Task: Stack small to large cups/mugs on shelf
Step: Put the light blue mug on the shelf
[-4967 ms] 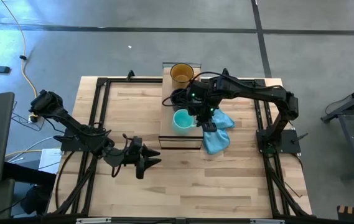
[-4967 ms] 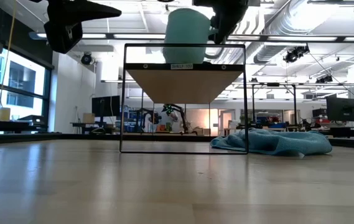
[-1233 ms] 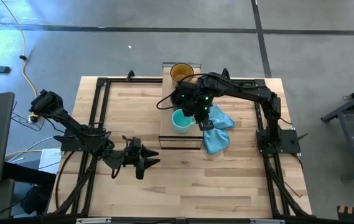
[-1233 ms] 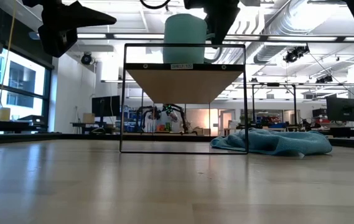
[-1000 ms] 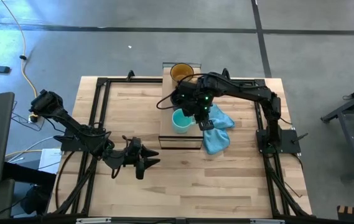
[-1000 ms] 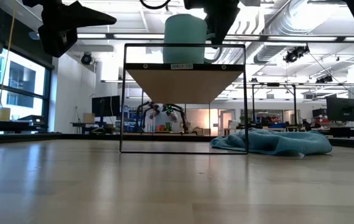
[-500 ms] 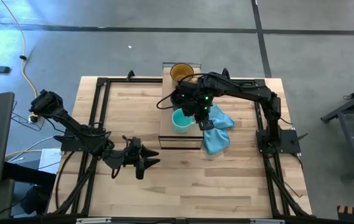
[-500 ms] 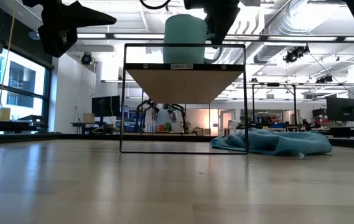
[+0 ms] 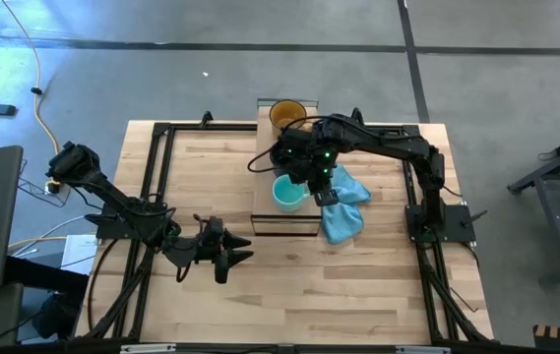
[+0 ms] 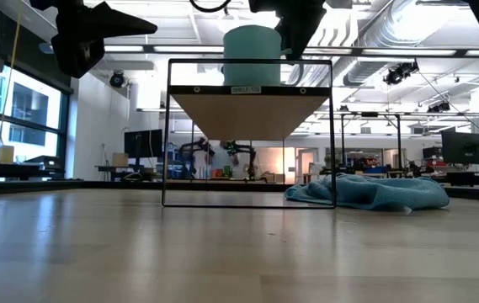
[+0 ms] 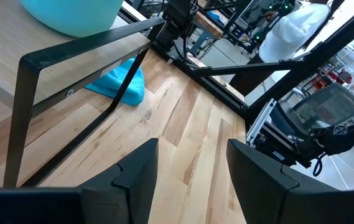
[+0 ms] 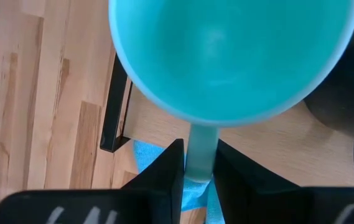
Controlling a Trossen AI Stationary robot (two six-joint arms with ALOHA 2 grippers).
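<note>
The teal mug (image 9: pixel 286 192) is at the near end of the light-wood shelf (image 9: pixel 275 221), and it fills the right wrist view (image 12: pixel 232 56). The black mug (image 9: pixel 284 155) stands behind it on the shelf, and the amber glass mug (image 9: pixel 287 115) stands at the shelf's far end. My right gripper (image 9: pixel 316 189) is shut on the teal mug's handle. My left gripper (image 9: pixel 230 258) is open and empty above the table, to the near left of the shelf. In the low view the teal mug (image 10: pixel 252 42) sits at the level of the shelf top. My right gripper pinches the teal mug's handle (image 12: pixel 200 152) between its two fingers (image 12: pixel 164 177). They come from above and from the table's right side. The mug stands upright with its mouth up over the shelf's near end. Whether its bottom rests on the shelf I cannot tell.
A crumpled blue cloth (image 9: pixel 343 211) lies on the table right of the shelf, under my right arm. The shelf's dark metal frame (image 11: pixel 24 93) stands close ahead of my left gripper. A person in white (image 11: pixel 295 25) is beyond the table.
In the low view the teal mug has sunk a little toward the shelf top, and its handle still shows beside it. My left arm stays where it was in the high view, but my right arm has shifted.
</note>
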